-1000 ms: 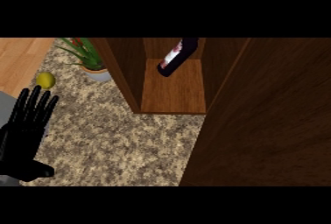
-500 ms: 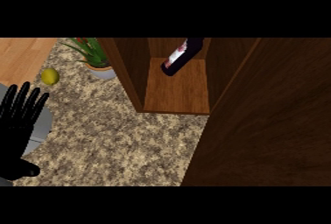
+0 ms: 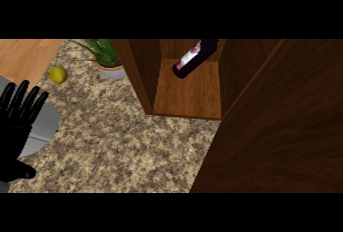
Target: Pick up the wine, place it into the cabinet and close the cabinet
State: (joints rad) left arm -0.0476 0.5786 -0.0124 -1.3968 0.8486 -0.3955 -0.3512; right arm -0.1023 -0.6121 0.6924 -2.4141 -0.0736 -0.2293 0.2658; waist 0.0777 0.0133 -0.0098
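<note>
Wine bottle (image 3: 189,61) sits inside the open cabinet (image 3: 191,93), leaning on the wooden shelf toward the back, dark body with a pale label. The cabinet door (image 3: 281,131) stands open, filling the right side of the view. Left hand (image 3: 17,129) shows at the left edge, fingers (image 3: 25,97) straight and spread wide, holding nothing. Right hand is out of sight. Near the tabletop's (image 3: 127,149) far left corner, a lemon (image 3: 58,74) lies just beside a potted plant (image 3: 104,56).

Open granite counter (image 3: 127,145) ahead of me; cabinet door (image 3: 281,136) blocks right side; potted plant (image 3: 104,56), lemon (image 3: 58,74) crowd far-left corner.
</note>
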